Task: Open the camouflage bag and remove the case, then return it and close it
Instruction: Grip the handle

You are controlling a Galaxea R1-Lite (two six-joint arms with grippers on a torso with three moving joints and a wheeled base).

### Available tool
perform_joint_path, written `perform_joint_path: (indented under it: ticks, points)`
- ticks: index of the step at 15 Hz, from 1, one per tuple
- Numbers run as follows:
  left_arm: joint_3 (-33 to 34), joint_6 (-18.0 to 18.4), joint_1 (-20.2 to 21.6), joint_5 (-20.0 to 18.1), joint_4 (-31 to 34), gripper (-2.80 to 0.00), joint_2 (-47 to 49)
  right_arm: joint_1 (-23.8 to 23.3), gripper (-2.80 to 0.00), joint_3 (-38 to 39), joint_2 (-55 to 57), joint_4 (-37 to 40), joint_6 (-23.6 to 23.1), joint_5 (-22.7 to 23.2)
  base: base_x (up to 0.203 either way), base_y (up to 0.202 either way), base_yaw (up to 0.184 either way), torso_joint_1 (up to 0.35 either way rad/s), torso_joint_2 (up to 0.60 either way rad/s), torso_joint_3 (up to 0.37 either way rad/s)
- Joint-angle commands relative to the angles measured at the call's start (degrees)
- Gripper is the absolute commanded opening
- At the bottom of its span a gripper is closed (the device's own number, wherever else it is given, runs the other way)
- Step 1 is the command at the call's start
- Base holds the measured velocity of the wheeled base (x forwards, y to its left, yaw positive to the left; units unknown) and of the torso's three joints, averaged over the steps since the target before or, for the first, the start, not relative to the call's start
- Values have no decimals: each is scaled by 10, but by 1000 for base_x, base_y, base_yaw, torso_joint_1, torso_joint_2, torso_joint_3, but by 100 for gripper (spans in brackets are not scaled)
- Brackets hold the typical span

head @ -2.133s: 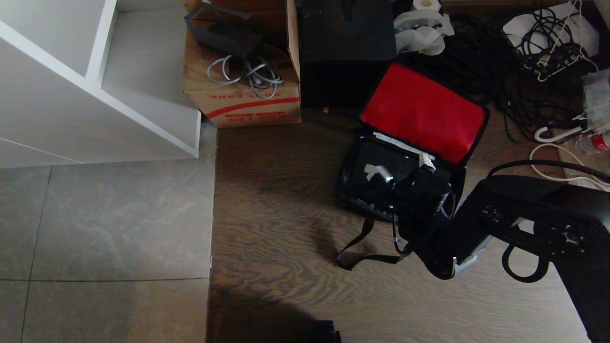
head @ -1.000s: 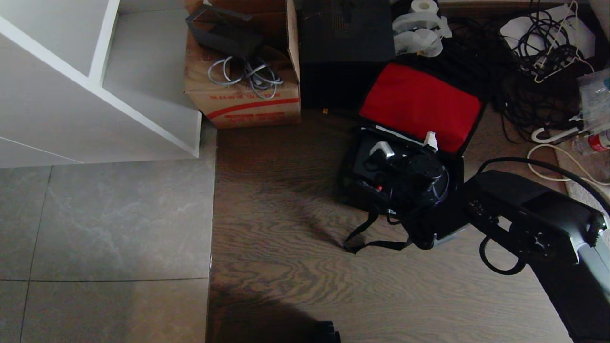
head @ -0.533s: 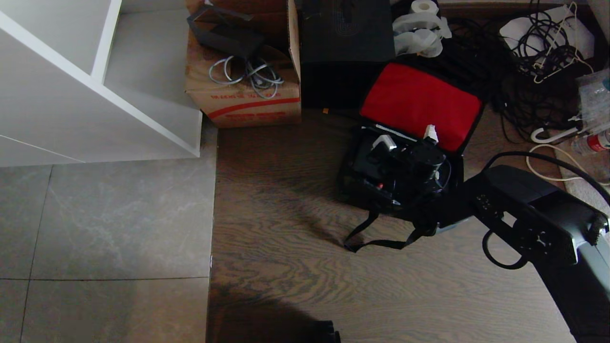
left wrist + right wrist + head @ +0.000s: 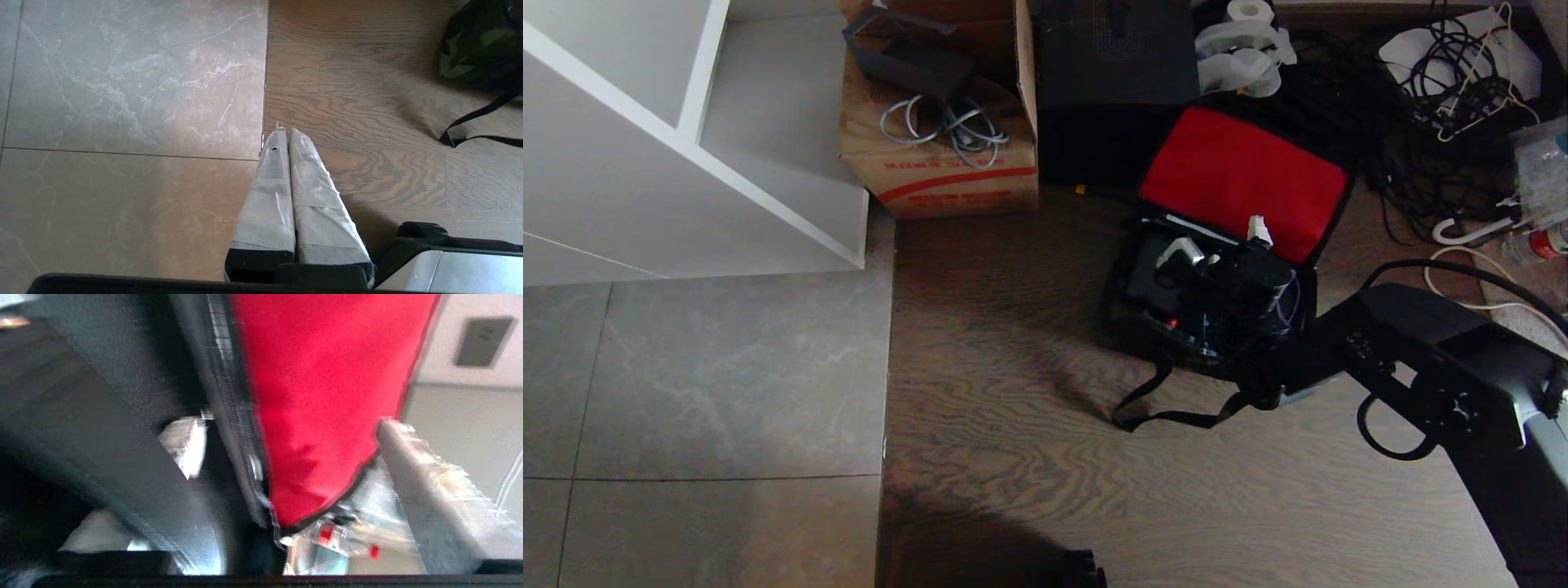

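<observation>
Fingers (image 4: 1217,237) have narrowed slightly inside camouflage bag (image 4: 1241,175).

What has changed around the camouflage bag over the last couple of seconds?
The right gripper has moved from the bag's near edge down toward the red flap, its fingers spread over the case. The camouflage bag stays open on the floor; the left gripper stays shut, parked.

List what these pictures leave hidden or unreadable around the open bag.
- The case: head view, mostly covered by the right gripper and its wrist.
- Whether the right gripper touches the case: right wrist view, blurred.
- The camouflage bag: left wrist view, cut off by the edge.
- The carton's red print: head view, too small.
- The left gripper: absent from the head view.
</observation>
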Motion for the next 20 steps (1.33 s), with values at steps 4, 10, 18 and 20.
perform_joint_path:
  ticks: [4,10,18,20]
  points:
    - [0,0,0,0,0,-280,0,8,-280,49,-9,-10,20,-3,0,0,0,0,0,0]
    - [1,0,0,0,0,-280,0,11,-280,117,-33,-76,20,-3,0,0,0,0,0,0]
    - [0,0,0,0,0,-280,0,37,-280,167,-154,-79,19,-26,0,0,0,0,0,0]
    - [1,0,0,0,0,-280,0,44,-280,187,-187,-76,18,-31,0,0,0,0,0,0]
